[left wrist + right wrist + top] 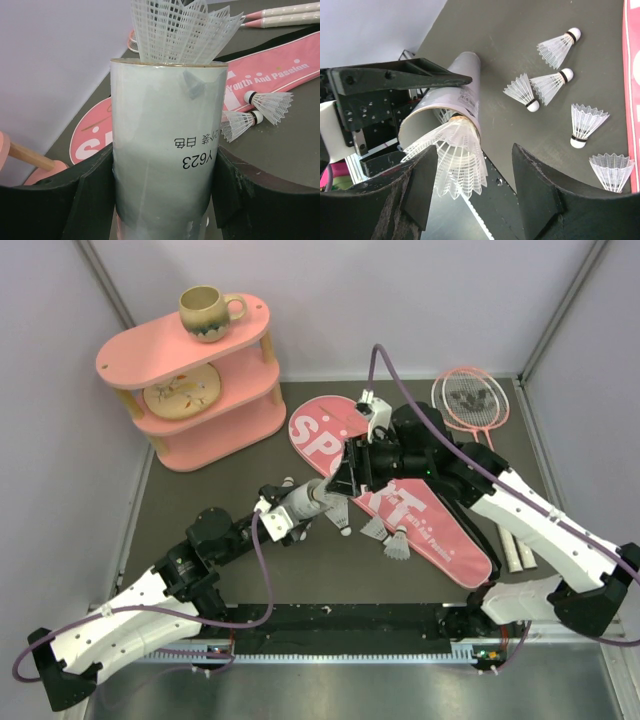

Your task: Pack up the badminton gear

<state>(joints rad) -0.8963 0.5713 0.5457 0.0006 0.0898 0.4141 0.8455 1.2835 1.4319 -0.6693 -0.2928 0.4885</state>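
The white tube (162, 150) is clamped between the left end effector's (278, 512) fingers, its base cut off from view. A shuttlecock (457, 160) sits in its mouth, cork hidden. The right end effector (345, 475) stands open either side of that skirt. Five loose shuttlecocks (550, 82) lie on the worktop (200, 490) near the bag (440, 525), its lettering partly covered.

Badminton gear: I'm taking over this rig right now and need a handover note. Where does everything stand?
Left gripper: shut on the long white tube.
Right gripper: open, at the tube's mouth.
Done: one white plastic shuttlecock sits partly in the tube.
Left: five loose shuttlecocks on the dark table; two slim pink-framed rackets lie outside the big pink racket-shaped bag.
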